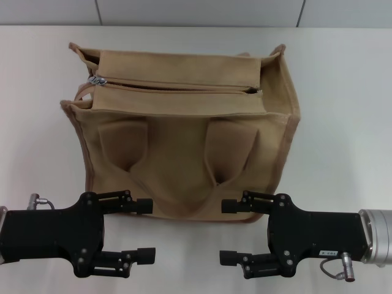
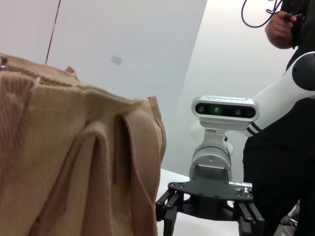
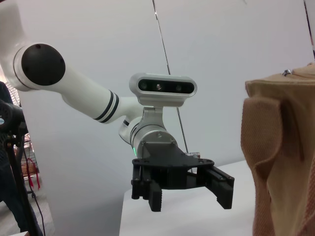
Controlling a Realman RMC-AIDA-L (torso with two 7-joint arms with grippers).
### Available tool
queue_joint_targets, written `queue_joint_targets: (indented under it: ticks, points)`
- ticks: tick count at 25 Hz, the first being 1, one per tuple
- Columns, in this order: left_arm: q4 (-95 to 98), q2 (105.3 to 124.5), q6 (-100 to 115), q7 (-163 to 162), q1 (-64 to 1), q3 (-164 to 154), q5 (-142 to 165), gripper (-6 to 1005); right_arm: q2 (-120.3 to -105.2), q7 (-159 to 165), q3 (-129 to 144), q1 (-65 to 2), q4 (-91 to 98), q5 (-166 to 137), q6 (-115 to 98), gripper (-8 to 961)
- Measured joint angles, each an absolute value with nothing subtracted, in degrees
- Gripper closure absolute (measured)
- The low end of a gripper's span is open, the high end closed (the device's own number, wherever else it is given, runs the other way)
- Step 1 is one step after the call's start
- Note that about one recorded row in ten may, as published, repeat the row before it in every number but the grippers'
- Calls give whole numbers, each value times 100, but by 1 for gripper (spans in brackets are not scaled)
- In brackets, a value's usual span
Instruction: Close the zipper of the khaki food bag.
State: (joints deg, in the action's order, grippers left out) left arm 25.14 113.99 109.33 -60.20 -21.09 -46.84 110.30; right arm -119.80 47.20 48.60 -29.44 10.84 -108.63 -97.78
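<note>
The khaki food bag [image 1: 184, 141] stands upright on the white table, one loop handle hanging down the near side. The zipper [image 1: 177, 87] runs along the flat top, with the silver slider [image 1: 96, 80] at the bag's left end. A small dark gap shows at the right end. My left gripper [image 1: 146, 229] is open and empty in front of the bag's lower left. My right gripper [image 1: 228, 231] is open and empty in front of its lower right. The left wrist view shows the bag [image 2: 74, 162] and the right gripper [image 2: 209, 221]. The right wrist view shows the bag [image 3: 280, 147] and the left gripper [image 3: 189, 196].
The white table [image 1: 343, 122] stretches to both sides of the bag, with a grey wall [image 1: 196, 11] behind it. A person in dark clothes [image 2: 285, 162] stands off to the robot's right, beyond the right arm.
</note>
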Motion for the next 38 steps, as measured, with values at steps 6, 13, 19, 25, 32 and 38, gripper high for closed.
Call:
queue_joint_targets:
  ticks: [6, 13, 19, 25, 32, 38]
  points:
    - [2514, 11399, 10933, -6020, -2114, -4685, 11030, 204, -11980, 4758, 4860, -2944, 1095, -10863, -9792, 144]
    - [2514, 11394, 10934, -6020, -2125, -4685, 11030, 209, -11975, 4765, 4860, -2944, 1099, -10863, -9792, 144]
    - [2520, 11399, 11145, -6014, -2165, -4639, 10999, 214, -11971, 4765, 4860, -2940, 1099, -10863, -9780, 144]
    - [2509, 11481, 11513, -5759, -2171, -4242, 10266, 219, -11962, 4770, 4859, -2944, 1098, -10863, -9719, 144]
    - [2447, 11750, 11489, -5116, -1777, -4195, 7703, 225, -11960, 4773, 4851, -2939, 1099, -10863, -9620, 144]
    - [2375, 11744, 10845, -4902, -1543, -3925, 7210, 229, -11962, 4772, 4849, -2905, 1099, -10863, -9609, 144]
